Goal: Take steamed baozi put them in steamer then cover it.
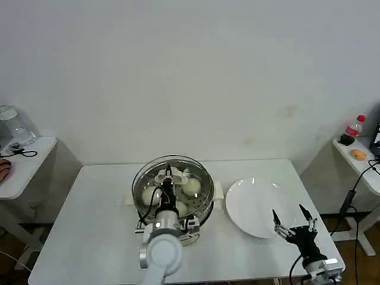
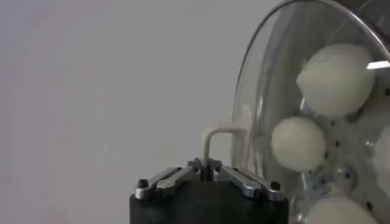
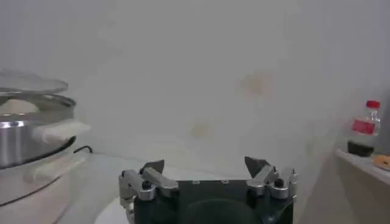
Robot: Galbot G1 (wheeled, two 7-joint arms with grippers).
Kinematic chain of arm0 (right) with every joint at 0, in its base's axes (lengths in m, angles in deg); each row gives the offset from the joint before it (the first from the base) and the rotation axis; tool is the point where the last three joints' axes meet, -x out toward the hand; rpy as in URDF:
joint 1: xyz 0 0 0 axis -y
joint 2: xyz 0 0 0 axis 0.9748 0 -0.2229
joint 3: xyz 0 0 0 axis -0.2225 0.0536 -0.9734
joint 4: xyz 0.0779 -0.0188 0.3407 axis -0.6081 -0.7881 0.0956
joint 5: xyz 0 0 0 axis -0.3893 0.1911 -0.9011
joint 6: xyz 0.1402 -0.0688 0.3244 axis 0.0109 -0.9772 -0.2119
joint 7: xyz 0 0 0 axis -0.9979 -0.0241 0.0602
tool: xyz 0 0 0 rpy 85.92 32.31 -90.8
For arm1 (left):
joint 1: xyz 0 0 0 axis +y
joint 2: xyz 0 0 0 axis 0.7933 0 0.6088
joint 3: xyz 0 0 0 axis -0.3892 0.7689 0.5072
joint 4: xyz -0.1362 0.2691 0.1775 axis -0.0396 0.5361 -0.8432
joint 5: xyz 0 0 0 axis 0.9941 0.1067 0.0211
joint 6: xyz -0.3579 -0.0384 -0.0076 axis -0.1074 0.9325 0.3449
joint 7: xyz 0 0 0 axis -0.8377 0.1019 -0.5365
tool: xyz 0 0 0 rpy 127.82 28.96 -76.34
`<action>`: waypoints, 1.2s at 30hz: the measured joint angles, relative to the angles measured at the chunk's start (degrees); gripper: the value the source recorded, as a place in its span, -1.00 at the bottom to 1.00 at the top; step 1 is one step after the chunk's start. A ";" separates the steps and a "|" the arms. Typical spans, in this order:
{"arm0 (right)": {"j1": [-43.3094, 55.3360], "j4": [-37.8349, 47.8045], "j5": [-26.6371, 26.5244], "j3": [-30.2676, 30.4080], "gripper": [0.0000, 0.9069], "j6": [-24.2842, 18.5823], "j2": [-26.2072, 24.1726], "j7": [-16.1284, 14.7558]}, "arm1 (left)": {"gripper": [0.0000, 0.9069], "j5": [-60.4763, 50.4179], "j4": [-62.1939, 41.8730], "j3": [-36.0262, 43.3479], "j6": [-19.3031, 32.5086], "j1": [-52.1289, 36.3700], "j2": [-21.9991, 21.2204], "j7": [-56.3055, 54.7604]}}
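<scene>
Left gripper (image 1: 168,176) clamps lid (image 1: 173,180) handle over steamer (image 1: 173,205), buns (image 1: 191,187) inside; right gripper (image 1: 294,219) spread, idle at plate's (image 1: 252,205) 4 o'clock edge.

four baozi (image 1: 191,187) (under glass), one steamer (image 1: 172,205), one plate (image 1: 255,208)

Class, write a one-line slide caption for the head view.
Left gripper holds the cover just above the steamer.

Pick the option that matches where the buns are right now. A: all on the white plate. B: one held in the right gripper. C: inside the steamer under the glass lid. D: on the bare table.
C: the baozi sit in the steamer beneath the glass cover, whose handle the left gripper holds; the white plate is bare and the right gripper is open and holds nothing.
</scene>
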 measured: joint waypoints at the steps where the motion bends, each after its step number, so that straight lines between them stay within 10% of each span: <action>1: -0.02 0.02 0.02 0.00 1.00 0.00 0.01 0.00 | -1.00 -0.08 -0.10 0.05 0.00 0.00 -0.08 0.00; 18: 0.21 0.44 0.05 0.41 1.00 -0.12 -0.06 -0.11 | -1.00 -0.85 -0.77 0.50 0.15 0.88 -0.81 -0.23; 19: 0.22 0.44 0.05 0.45 1.00 -0.12 -0.07 -0.12 | -0.93 -0.85 -0.78 0.56 0.13 0.88 -0.83 -0.24; 20: 0.23 0.44 0.05 0.45 1.00 -0.12 -0.06 -0.14 | 1.00 -0.86 -0.79 0.60 0.12 0.88 -0.87 -0.24; 36: 0.13 0.42 0.34 0.82 1.00 -0.12 0.01 -0.23 | 1.00 0.20 0.60 0.69 0.39 1.88 -0.56 -0.47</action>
